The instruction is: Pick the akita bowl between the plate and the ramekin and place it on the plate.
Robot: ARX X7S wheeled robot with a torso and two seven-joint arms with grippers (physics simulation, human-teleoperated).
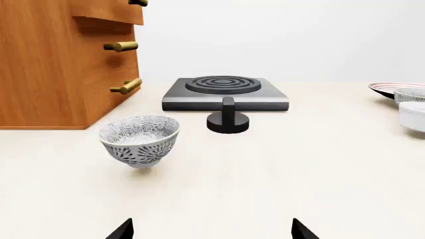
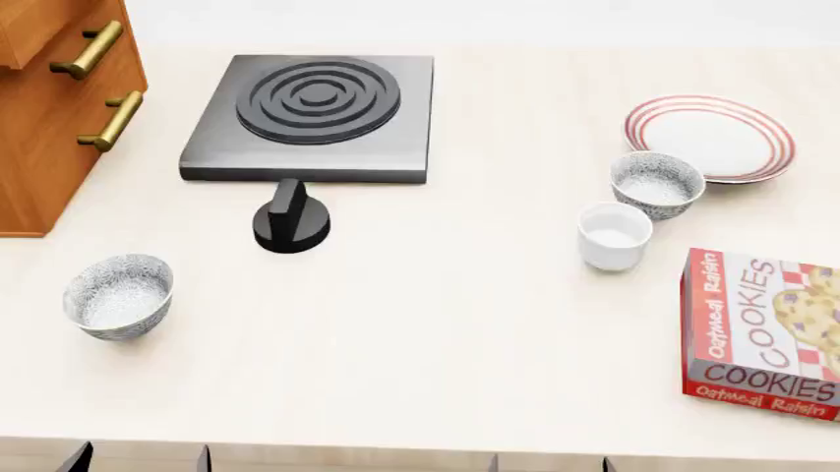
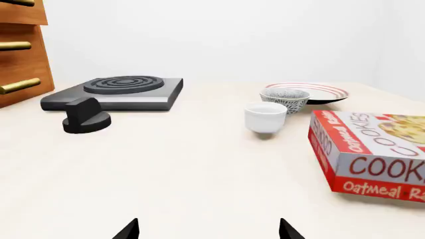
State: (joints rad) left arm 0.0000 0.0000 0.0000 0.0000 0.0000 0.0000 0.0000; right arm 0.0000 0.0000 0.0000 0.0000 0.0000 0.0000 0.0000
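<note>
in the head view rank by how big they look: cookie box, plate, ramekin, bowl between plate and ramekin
1. cookie box, though cut off at the edge
2. plate
3. akita bowl
4. ramekin, slightly narrower

speckled bowl (image 1: 140, 140) (upright), black knob (image 1: 228, 119), hotplate (image 1: 224, 93) behind

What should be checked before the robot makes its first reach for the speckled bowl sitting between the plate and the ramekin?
1. Target identified: ok. The grey-and-white speckled akita bowl lies between the red-ringed white plate and the plain white ramekin; a second speckled bowl sits far off by the wooden drawers.
2. Plate surface free: ok.
3. Bowl upright: ok.
4. Right gripper open and empty: ok.
5. Left gripper open and empty: ok.
6. Clearance around bowl: cannot tell; ramekin and plate rim look very close, and the red cookie box lies nearby.
</note>
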